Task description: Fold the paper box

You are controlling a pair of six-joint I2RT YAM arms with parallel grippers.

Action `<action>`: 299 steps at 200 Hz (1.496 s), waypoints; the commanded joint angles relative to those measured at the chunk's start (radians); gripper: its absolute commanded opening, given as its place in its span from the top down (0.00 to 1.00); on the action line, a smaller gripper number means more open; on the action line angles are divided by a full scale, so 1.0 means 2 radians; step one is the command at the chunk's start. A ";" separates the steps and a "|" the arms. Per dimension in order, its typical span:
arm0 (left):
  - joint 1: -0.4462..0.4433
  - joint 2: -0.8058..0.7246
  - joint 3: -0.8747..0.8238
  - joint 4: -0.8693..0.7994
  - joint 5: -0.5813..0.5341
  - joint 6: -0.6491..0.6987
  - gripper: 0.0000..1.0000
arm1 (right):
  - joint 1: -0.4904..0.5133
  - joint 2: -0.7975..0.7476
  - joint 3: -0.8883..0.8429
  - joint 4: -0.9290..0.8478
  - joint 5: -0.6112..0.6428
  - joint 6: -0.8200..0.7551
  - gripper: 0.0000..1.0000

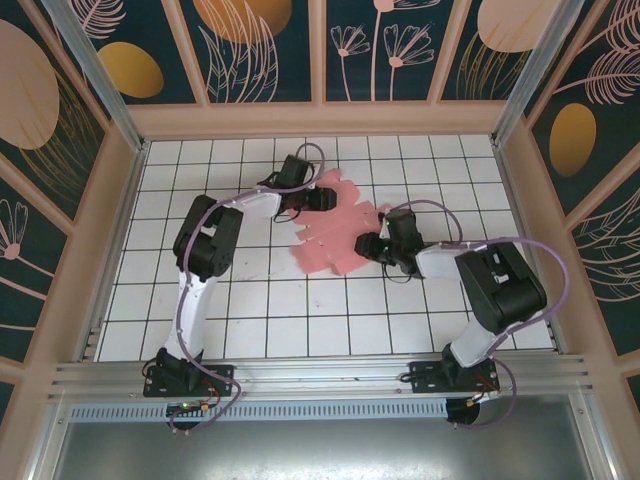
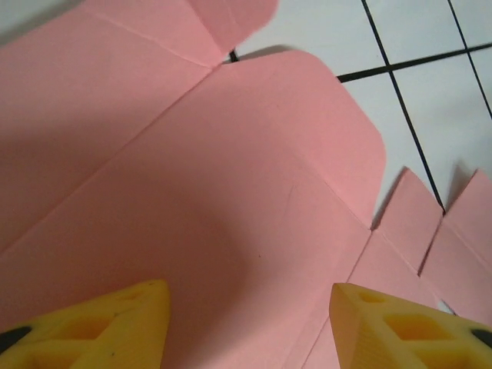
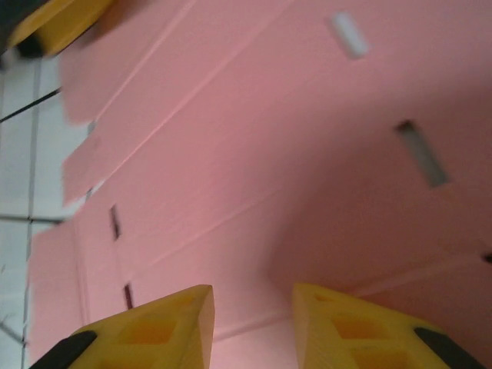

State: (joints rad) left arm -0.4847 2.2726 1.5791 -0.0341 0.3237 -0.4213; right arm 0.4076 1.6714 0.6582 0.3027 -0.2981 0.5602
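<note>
— Where is the paper box (image 1: 335,232)?

— Flat and unfolded on the tiled worktop (image 1: 230,310), just above the centre of the overhead frame. It is a pink die-cut sheet with flaps round its edge, and no panel looks raised yet.

— And the arms?

— One is on each side of it. The left pincer (image 1: 320,198) sits at the sheet's upper left edge. The right pincer (image 1: 380,245) sits at its right edge, lower in the frame. Neither is clearly nearer, since both are right at the card.

— Are they gripping?

— I judge not. In the left wrist view the yellow fingers (image 2: 115,327) stand well apart at the bottom of the frame. The card spreads away from them to a rounded flap (image 2: 338,131) at the upper right. In the right wrist view the gap is narrower but the jaws are parted, with card and its slots (image 3: 419,152) showing beyond.

— Long axis?

— It seems to run from upper middle to lower left of the overhead frame, though the arms hide part of it. So the pincers face each other across the short way, and a first fold would likely lift a side panel between them.
</note>
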 commanded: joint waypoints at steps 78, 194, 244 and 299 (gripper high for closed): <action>-0.035 -0.202 -0.339 0.124 -0.013 -0.174 0.40 | -0.072 0.181 0.261 -0.106 -0.010 -0.081 0.64; -0.032 -0.102 -0.122 0.006 -0.017 -0.064 0.66 | -0.122 0.026 0.095 0.034 -0.078 -0.010 0.38; -0.026 -0.081 -0.180 0.027 -0.005 -0.069 0.77 | -0.134 0.050 0.103 0.024 -0.101 -0.024 0.34; -0.017 -0.077 -0.214 0.051 -0.011 -0.083 0.80 | -0.154 0.098 0.127 0.023 -0.181 -0.042 0.32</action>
State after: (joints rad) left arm -0.5289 2.0766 1.2022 0.1291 0.3168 -0.5732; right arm 0.1200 1.8282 0.8730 0.3363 -0.5575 0.5049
